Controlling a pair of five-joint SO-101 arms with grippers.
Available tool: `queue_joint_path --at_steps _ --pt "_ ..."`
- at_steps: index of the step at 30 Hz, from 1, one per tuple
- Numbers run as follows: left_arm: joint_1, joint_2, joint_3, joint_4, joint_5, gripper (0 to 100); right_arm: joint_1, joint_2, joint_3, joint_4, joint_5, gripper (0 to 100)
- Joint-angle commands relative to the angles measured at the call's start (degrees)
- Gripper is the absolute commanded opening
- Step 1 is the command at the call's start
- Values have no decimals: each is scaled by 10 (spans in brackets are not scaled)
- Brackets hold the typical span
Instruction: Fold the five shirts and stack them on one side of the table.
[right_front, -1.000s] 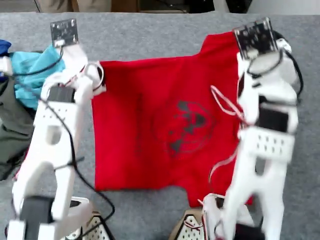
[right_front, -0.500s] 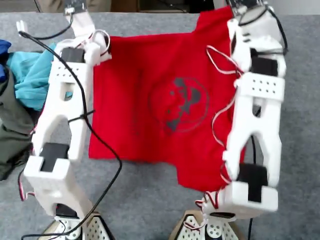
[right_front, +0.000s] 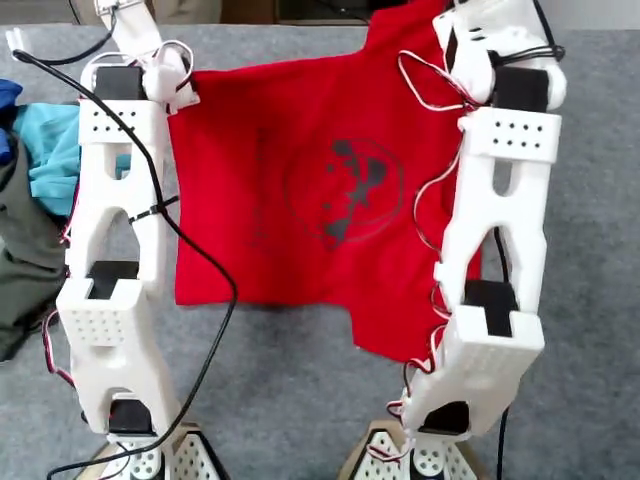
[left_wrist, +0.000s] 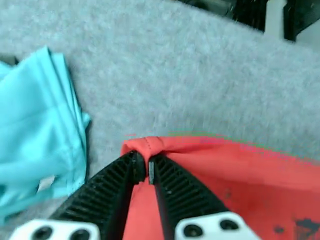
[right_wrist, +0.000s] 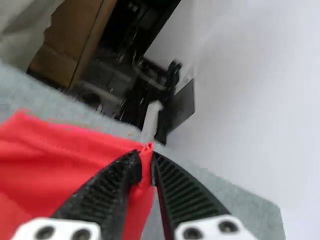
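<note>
Underneath, grey felt table (right_front: 300, 400), dark clutter (right_wrist: 145, 75) past its far edge. Pinched on far corners of red shirt (right_front: 300, 200), far side held up: left gripper (left_wrist: 148, 167), right gripper (right_wrist: 147, 165). Teal shirt (right_front: 55, 150) at left edge.

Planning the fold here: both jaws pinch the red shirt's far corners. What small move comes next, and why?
Probably keep both corners up and draw them toward the near edge. The red shirt is held up off the table at its far side, print up, with left jaws and right jaws each shut on a far corner, so a half fold looks ready.
</note>
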Motion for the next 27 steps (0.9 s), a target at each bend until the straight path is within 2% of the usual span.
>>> queue_joint_path --at_steps 1,6,14,22,27 --pt "11 -6 -29 60 -28 20 8 -16 -52 109 40 5" --pt "31 -7 -33 118 -44 20 13 -58 -46 235 81 5" --pt "68 -1 -25 230 -54 20 46 -121 -45 342 109 5" --pt "56 -7 69 242 -69 20 75 -170 -37 431 139 5" --pt "69 -7 142 239 -100 20 91 -223 69 431 154 5"
